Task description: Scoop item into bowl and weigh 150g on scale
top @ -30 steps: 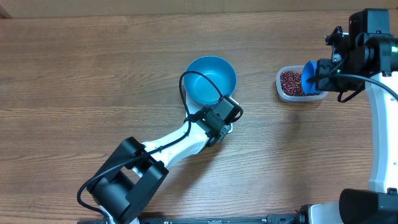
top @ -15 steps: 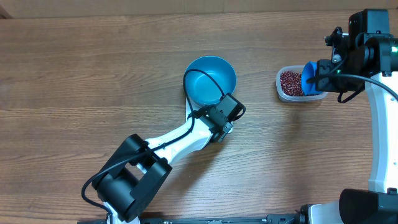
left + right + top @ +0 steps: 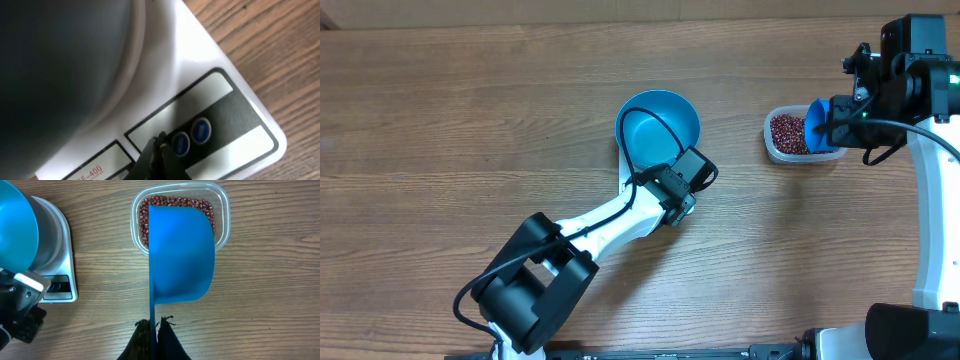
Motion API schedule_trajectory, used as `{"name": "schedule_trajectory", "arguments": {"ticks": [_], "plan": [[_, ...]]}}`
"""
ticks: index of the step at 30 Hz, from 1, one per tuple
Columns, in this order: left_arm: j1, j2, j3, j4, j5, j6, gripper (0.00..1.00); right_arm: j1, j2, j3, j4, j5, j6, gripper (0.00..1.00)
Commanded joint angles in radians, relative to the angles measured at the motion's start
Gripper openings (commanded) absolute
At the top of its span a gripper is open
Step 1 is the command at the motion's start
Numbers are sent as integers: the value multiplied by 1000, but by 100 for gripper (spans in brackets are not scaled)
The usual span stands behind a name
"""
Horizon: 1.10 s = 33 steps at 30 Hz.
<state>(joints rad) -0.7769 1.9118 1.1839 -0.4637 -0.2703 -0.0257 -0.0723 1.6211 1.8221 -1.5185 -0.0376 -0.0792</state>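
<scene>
Step, judged: zeroing scale (image 3: pixel 200 65) under bowl (image 3: pixel 665 120), frame centre. Left jaws pressed together, tip at buttons (image 3: pixel 201 130). Right jaws pinch scoop (image 3: pixel 182 255) over tub (image 3: pixel 223 215) of beans (image 3: pixel 172 202), upper right. Next: firm square press, then scoop.

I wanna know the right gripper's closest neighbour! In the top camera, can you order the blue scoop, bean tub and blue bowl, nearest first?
1. Blue scoop: held in the right gripper, far right.
2. Tub of beans: partly under the scoop, to its left.
3. Blue bowl: middle of the table, farthest.
</scene>
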Motion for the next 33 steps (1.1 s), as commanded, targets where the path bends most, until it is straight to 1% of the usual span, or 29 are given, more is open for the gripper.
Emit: {"name": "schedule_trajectory", "arguments": {"ticks": [1,6,12,14,15,19,21,22,23,26,28,31,33], "plan": [[3,-107,-13,-23,27,-6,4,-2,-24,-4,6,-5,-5,4],[3,-269,-7,-64,35,-42,4,-2,-24,-4,5,-5,-5,4],[4,-489,-7,-167,35,-50,4,-2,-24,-4,6,-5,-5,4],[5,-542,-7,-170,31,-49,4,-2,-24,-4,9,-5,-4,4],[8,-597,-7,-156,0,-50,4,-2,-24,-4,16,-5,-4,4],[57,-671,-6,-83,-79,-50,4,-2,-24,-4,30,-5,-4,4],[103,-682,2,-48,-68,-48,5,-2,-24,-4,34,-5,-4,4],[132,-682,13,-39,-36,-34,5,-2,-24,-4,38,-5,-4,4],[185,-674,27,-37,53,-3,6,-2,-24,-4,44,-5,0,4],[249,-640,33,-58,192,1,4,-2,-24,-4,47,-9,0,4],[259,-594,33,-107,244,5,4,-2,-24,-4,49,-9,0,4],[232,-509,33,-190,249,5,4,-2,-24,-4,61,-9,0,4],[205,-418,33,-249,265,23,4,-2,-24,-4,72,-9,0,4]]}}
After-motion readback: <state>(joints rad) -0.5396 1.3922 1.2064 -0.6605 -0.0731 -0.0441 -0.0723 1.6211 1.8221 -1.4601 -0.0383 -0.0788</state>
